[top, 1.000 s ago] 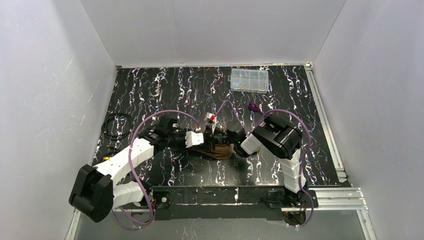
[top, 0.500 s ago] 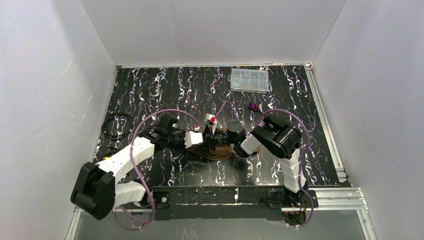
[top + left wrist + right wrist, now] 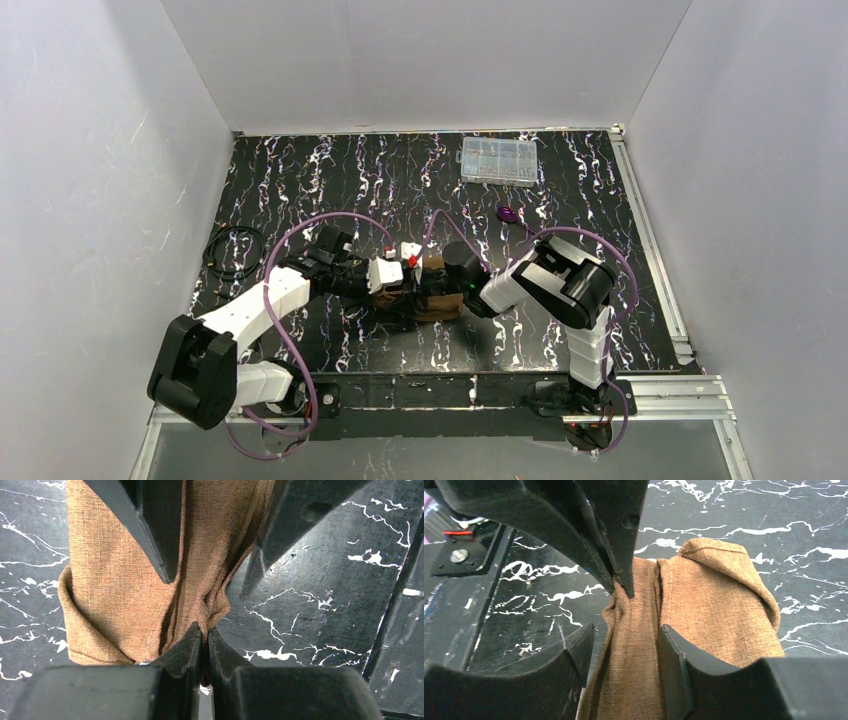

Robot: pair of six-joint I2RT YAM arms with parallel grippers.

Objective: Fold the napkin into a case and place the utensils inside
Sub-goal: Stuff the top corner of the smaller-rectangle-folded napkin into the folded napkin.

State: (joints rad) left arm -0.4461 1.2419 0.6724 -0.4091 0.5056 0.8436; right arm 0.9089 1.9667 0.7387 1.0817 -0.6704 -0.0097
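Observation:
The brown napkin [image 3: 115, 595] lies bunched in a narrow folded bundle on the black marbled table, between both grippers in the top view [image 3: 443, 308]. My left gripper [image 3: 205, 630] is shut on the napkin's near edge, pinching a fold of cloth. Facing it, my right gripper [image 3: 626, 630] is open, and its fingers [image 3: 674, 655] straddle a ridge of the napkin [image 3: 724, 605] without squeezing it. One utensil with a purple head [image 3: 508, 213] lies on the table behind the right arm, away from both grippers.
A clear plastic compartment box [image 3: 498, 160] stands at the back right of the table. A coiled black cable [image 3: 232, 252] lies at the left edge. White walls close in the table on three sides.
The left gripper has shut on the napkin's edge. The right gripper has opened and let go of the cloth. Both wrists have shifted slightly left.

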